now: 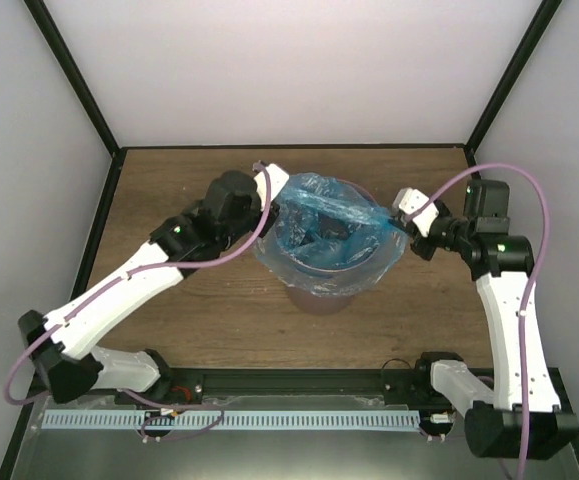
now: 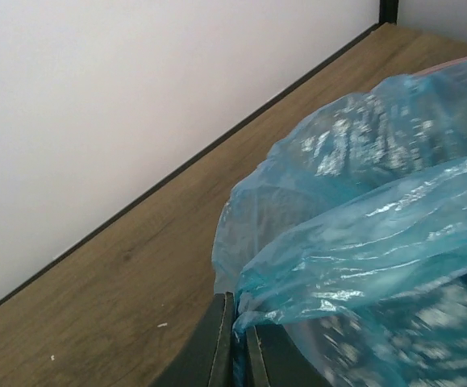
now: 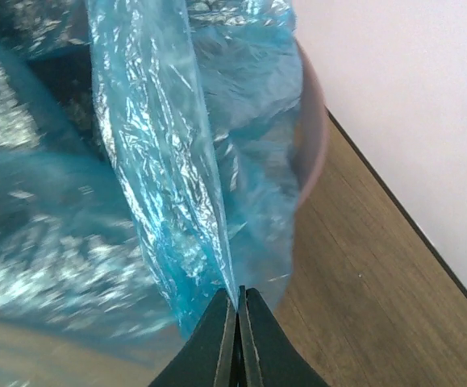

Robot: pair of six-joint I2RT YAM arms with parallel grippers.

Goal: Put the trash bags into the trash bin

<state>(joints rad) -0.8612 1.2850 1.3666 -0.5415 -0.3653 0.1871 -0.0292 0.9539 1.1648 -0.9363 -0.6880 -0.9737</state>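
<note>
Overhead, the left gripper point(image 1: 271, 193) sits at the left rim of the trash bin point(image 1: 321, 297), its jaws closed tight on a fold of the trash bag point(image 1: 324, 215). In the left wrist view, the dark fingers point(image 2: 217, 347) pinch a gathered edge of the film between them. The bag is thin, glossy, light blue and translucent, and heavily wrinkled. It lines the round mauve-brown bin, which stands at the middle of the wooden table point(image 1: 189, 300). The film spills over the rim except at the back right and drapes down the outer wall. A twisted band of the same film stretches taut across the bin's mouth from one gripper to the other, over the darker blue folds sunk inside. At the right rim, the right gripper point(image 1: 402, 215) is also clamped on the bag; the right wrist view shows that band running down to its closed fingertips point(image 3: 225, 322), with the bin's curved edge point(image 3: 314, 137) just behind. Both arms flank the bin closely, and a purple cable point(image 1: 529, 180) loops above the right arm. Pale walls point(image 1: 299, 70) enclose the table on three sides.
</note>
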